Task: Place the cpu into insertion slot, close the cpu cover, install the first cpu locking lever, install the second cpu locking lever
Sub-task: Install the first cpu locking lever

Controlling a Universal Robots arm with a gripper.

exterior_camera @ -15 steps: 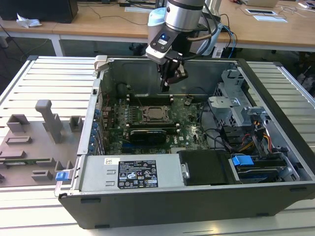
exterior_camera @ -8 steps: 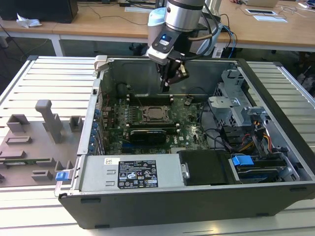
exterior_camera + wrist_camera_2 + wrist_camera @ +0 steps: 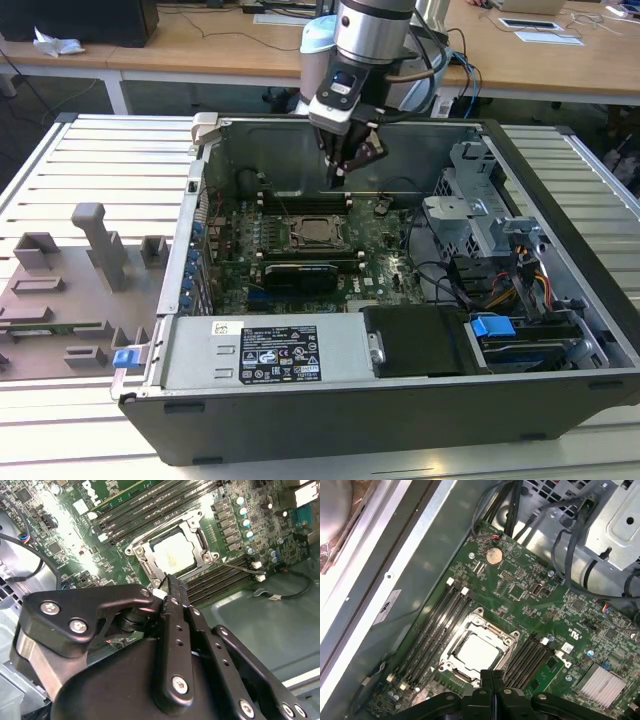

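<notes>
while the gripper [image 3: 343, 172] hangs above, fingers [image 3: 486, 680] pressed together and empty, the cpu [image 3: 476, 650] lies seated in the insertion slot [image 3: 451, 666] mid-board, framed by the cpu cover [image 3: 485, 627] | handling: judged light, stiff, fragile underneath | hold: opposite edges only

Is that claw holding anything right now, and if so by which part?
Nothing is held: the gripper has its fingers shut together, empty, above the cpu seated on the motherboard.
</notes>
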